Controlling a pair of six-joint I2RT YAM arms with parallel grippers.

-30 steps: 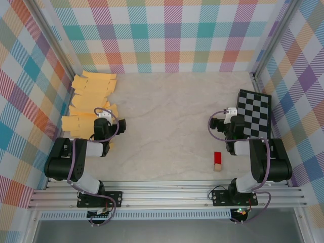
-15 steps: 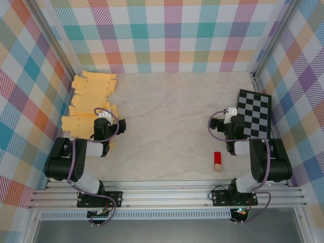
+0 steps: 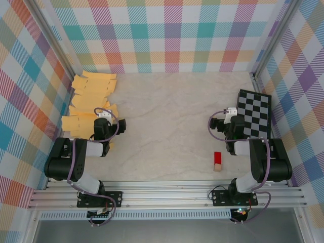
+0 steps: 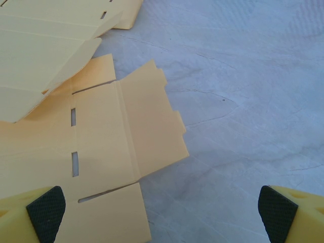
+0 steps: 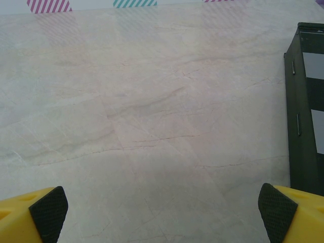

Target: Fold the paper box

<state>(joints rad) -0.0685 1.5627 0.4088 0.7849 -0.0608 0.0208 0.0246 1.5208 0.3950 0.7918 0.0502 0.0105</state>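
Nothing has moved since the earlier frames: both arms sit exactly where they were, so you are at the very start of the job.

Your left gripper (image 4: 162, 215) has its jaws spread wide with nothing between them. It hovers at the right edge of the yellow paper blanks (image 3: 90, 96), which lie in a loose overlapping heap along the left wall of the table (image 3: 167, 111). From the left wrist view, the nearest blank (image 4: 116, 136) lies flat just ahead of the left fingertip (image 4: 46, 212), its slots and creases showing and no panel raised.

Your right gripper (image 5: 162, 212) is just as wide apart and holds nothing. It hangs over bare table beside the checkered box (image 3: 254, 114), well apart from the paper. A small red block (image 3: 217, 161) lies near the right arm's base.

By my reading, 0 steps are done: no blank is separated from the heap, none is gripped, no flap is folded. You have yet to pull 1 blank clear, bring it toward the middle where both arms reach, then raise the walls and tuck the tabs.
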